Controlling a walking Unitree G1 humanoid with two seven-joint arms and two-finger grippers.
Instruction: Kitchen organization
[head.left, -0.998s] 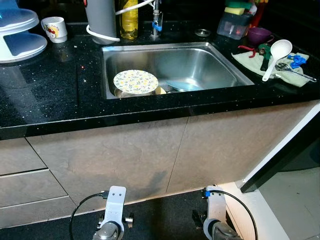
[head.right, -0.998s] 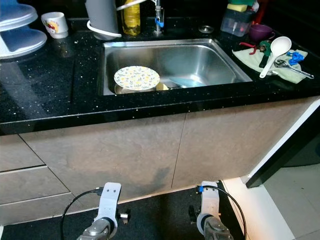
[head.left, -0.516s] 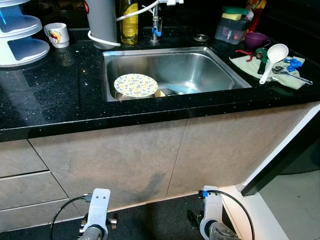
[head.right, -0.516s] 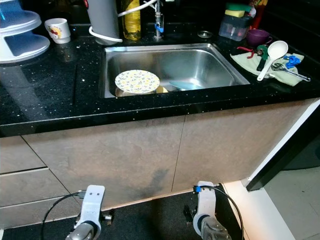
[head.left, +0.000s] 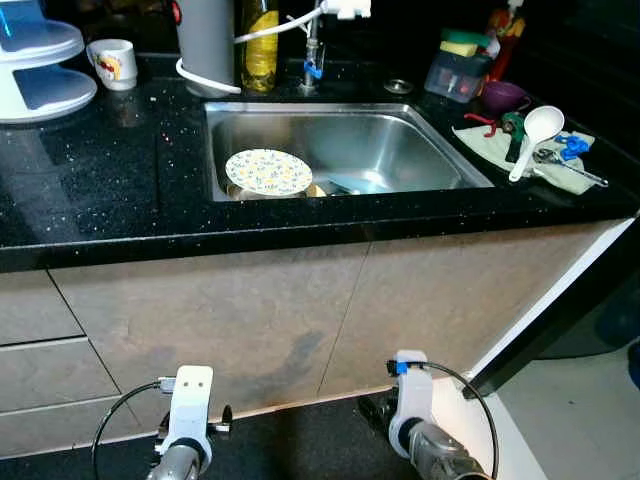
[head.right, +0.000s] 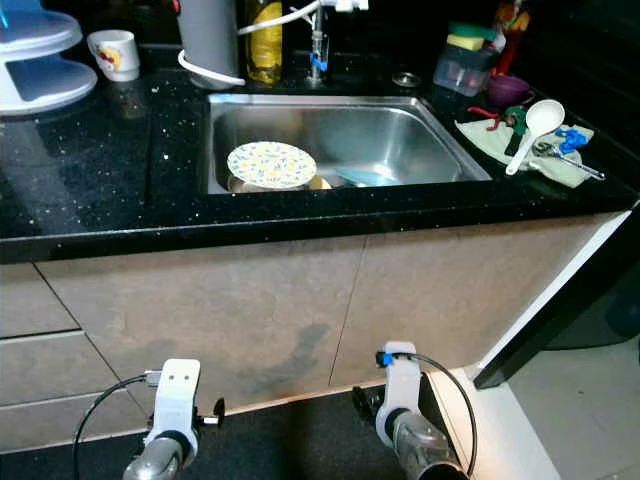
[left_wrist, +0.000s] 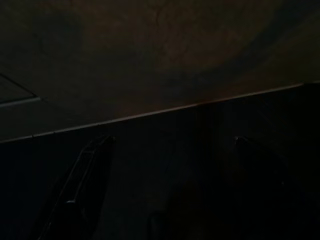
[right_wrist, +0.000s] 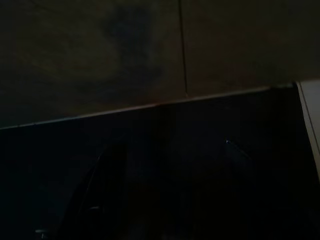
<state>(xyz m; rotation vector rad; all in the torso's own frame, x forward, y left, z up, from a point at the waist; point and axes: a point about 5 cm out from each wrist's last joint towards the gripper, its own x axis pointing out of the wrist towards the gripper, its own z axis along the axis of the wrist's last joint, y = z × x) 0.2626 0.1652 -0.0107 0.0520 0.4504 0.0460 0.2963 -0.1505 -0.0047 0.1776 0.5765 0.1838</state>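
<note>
At the far left of the black speckled tabletop (head.left: 90, 190) stands a white tiered rack (head.left: 35, 65), and just beside it a white mug (head.left: 112, 62) with a red and yellow picture too small to read. Next come a grey cylinder (head.left: 205, 40) with a white cord, a yellow bottle (head.left: 258, 45) whose label cannot be read, and the tap (head.left: 312, 50) behind the steel sink (head.left: 440, 150).

In the sink's left part lies a round plate (head.left: 268, 171) with a small flower pattern, face up and resting on other dishes, with a pale blue piece (head.left: 350, 183) just to its right.

Right of the sink, a clear box (head.left: 455, 75) with a yellow and green sponge, a purple bowl (head.left: 503, 95), and a pale cloth (head.left: 500, 145) carrying a white ladle (head.left: 530, 135), its long axis running from the bowl end at the back toward the front edge, handle nearest the robot, beside blue and metal tools.

Below, both arms are moving before the beige cabinet doors (head.left: 250, 310). The left gripper (left_wrist: 170, 190) and the right gripper (right_wrist: 167, 192) each have the jaws spread wide in the dark wrist views, holding nothing.
</note>
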